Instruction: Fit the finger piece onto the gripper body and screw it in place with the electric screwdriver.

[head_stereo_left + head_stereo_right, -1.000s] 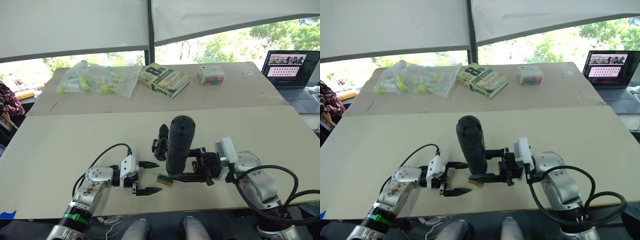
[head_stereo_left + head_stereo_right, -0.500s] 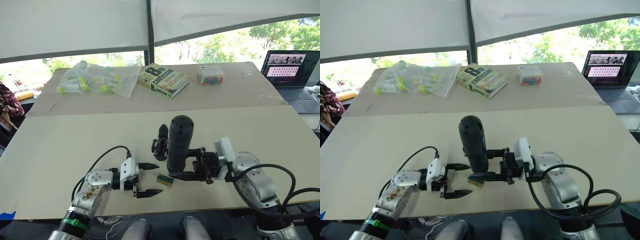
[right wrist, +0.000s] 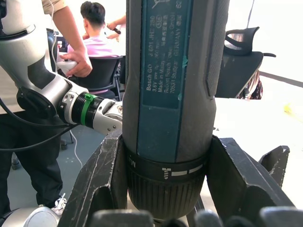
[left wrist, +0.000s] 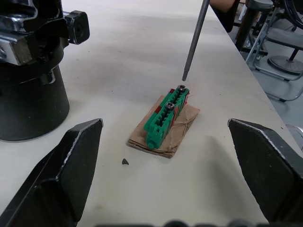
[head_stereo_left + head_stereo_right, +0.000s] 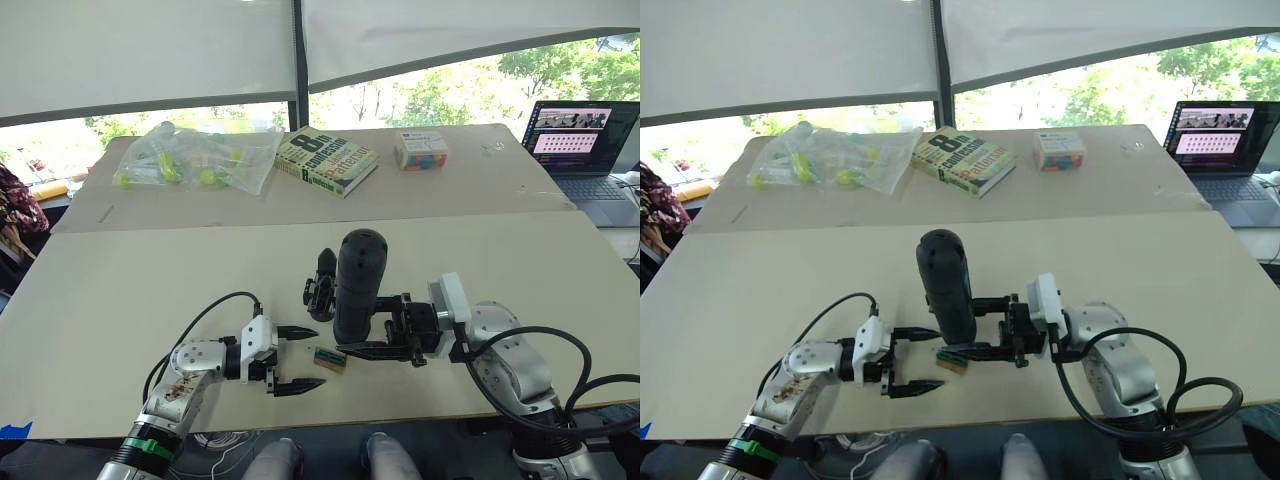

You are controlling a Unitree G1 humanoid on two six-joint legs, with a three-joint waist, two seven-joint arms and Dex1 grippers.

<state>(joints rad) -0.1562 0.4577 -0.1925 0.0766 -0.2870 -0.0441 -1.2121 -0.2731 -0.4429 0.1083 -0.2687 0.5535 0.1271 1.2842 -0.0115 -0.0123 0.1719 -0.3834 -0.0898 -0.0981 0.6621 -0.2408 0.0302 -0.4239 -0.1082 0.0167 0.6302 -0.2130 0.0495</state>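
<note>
your left gripper (image 5: pixel 300 356) sat wide open and empty just short of the green block (image 4: pixel 165 119). your right gripper (image 5: pixel 362 326) clamped the screwdriver (image 5: pixel 356 285) upright, bit over a block screw; picking one looked next. beyond stood the gripper body (image 5: pixel 321 285).

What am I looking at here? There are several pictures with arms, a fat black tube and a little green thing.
It is a two-armed robot at a table. Two pictures come from cameras in its head, two from its wrists. The right gripper is clamped on the electric screwdriver, held upright with its thin metal bit over a small green block that has screws in it. The left gripper is open beside that block, holding nothing. The gripper body stands just behind the screwdriver. Farther back lie a book, a bag, a small box and a laptop.
</note>
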